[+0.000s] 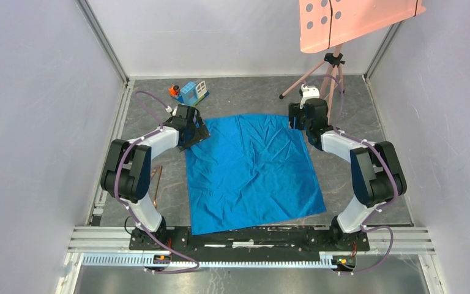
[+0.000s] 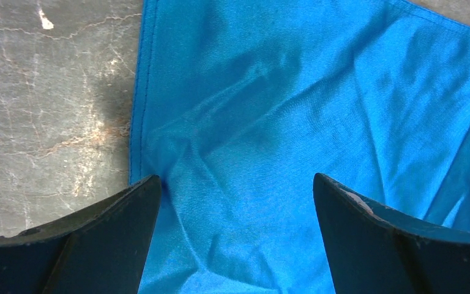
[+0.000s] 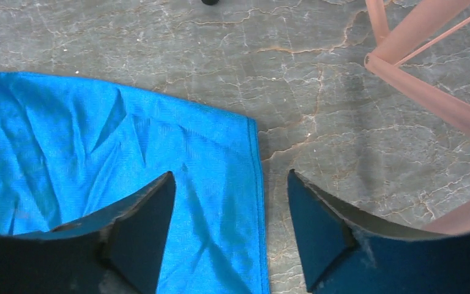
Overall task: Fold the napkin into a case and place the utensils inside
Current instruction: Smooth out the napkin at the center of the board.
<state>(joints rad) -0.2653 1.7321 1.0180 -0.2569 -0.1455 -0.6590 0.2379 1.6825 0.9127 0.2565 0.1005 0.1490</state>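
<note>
Bright blue napkin, spread flat, wrinkled

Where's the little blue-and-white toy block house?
The toy block house stands far back in the top view, left of centre, beyond the left arm and the bright blue cloth napkin.

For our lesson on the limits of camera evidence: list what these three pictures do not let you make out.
Utensils: top view, too thin to tell spoon from fork.
Napkin far corners: top view, under the left gripper and right gripper.
Tripod: right wrist view, cut off by the frame edge.
</note>
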